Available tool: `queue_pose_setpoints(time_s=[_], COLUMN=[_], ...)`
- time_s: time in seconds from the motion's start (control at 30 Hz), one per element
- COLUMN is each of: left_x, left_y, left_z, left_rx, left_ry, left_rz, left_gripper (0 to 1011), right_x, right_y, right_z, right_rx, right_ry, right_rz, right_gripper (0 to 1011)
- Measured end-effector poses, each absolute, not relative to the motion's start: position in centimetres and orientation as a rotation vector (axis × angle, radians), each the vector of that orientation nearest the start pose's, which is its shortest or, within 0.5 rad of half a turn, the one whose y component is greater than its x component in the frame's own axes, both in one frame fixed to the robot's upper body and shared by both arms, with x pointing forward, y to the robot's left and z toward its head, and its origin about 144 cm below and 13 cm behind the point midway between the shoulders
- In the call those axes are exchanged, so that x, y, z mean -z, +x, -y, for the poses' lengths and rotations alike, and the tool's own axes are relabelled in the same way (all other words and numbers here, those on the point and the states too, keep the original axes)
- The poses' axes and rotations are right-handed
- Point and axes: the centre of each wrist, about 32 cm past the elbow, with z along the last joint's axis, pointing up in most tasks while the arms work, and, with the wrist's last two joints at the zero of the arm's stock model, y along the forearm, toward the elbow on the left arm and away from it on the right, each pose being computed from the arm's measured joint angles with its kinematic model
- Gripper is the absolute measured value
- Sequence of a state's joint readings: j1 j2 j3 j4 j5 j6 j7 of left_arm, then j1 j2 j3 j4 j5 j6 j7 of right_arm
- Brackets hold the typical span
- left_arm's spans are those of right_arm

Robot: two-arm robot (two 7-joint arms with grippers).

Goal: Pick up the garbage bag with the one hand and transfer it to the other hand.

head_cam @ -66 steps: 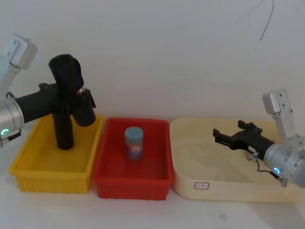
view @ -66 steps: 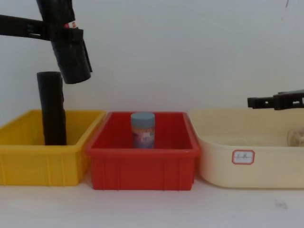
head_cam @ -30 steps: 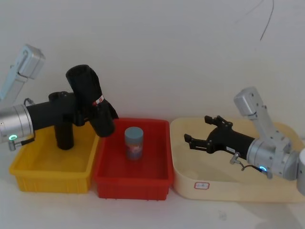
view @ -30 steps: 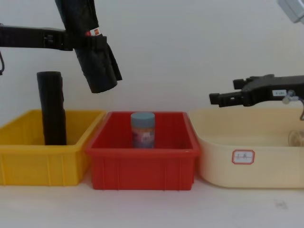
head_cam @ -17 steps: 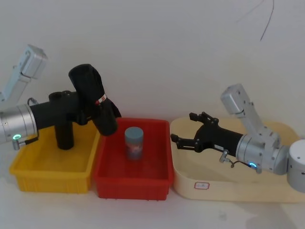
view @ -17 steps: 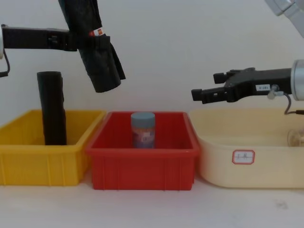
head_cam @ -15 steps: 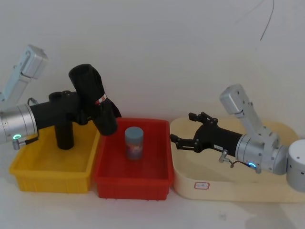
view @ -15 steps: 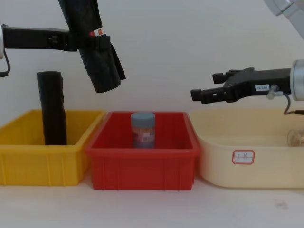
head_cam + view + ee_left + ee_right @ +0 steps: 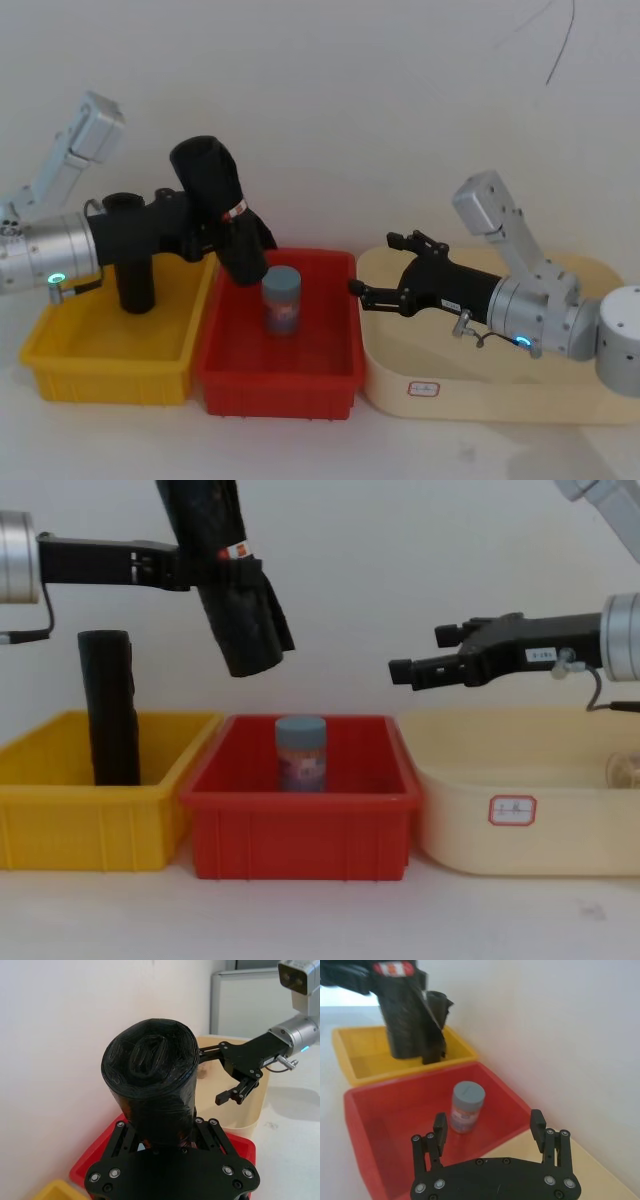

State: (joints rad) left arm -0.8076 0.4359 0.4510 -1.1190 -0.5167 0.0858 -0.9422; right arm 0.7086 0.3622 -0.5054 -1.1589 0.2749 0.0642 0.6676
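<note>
The left gripper (image 9: 213,232) is clamped on the garbage bag (image 9: 222,205), its black fingers pressing the roll about halfway along. We see it has carried the roll toward the centre over the last half second. In the chest view the left gripper (image 9: 213,566) and the garbage bag (image 9: 243,610) sit farther right than before. The roll is tilted, its top leaning left and its bottom right, with the red-and-white sticker (image 9: 235,211) facing us. Its lower end hangs in the air over the left rear corner of the red bin (image 9: 280,385), above and just left of the blue-lidded jar (image 9: 281,298). The left arm reaches in level from the left, with a green light on its silver forearm.

The right gripper (image 9: 374,265) has its fingers apart and holds nothing. It has also edged a little farther left, and now hovers where the red bin meets the cream tub (image 9: 480,395). In the chest view the right gripper (image 9: 420,652) points level toward the roll, with open air between them. Its arm comes in from the right with the elbow raised and a blue light near the wrist. From the right wrist we look between the spread fingers (image 9: 440,1130) at the jar (image 9: 467,1107) and the roll (image 9: 407,1015) beyond it.

A second black roll (image 9: 133,275) stands upright in the yellow bin (image 9: 110,375).
</note>
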Motion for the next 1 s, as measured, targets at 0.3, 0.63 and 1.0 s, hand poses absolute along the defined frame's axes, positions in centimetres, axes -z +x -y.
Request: queue_pose_setpoints(time_s=[0.3, 0.63, 1.0], left_x=[-132.2, -132.6, -132.9], left_y=[65.7, 67.0, 67.4], left_z=[-28.2, -26.7, -25.8], left_rx=[-0.406, -0.365, -0.321], left_ry=[0.09, 0.112, 0.108], left_rz=[0.18, 0.212, 0.218], left_gripper=[415, 415, 415], right_x=[-127.7, -128.4, -128.7], right_y=[62.7, 63.0, 63.1], right_z=[23.9, 23.8, 23.4], right_rx=[0.56, 0.424, 0.331], right_ry=[-0.203, -0.145, -0.087], right_rz=[0.203, 0.148, 0.092], right_gripper=[1004, 1004, 1005])
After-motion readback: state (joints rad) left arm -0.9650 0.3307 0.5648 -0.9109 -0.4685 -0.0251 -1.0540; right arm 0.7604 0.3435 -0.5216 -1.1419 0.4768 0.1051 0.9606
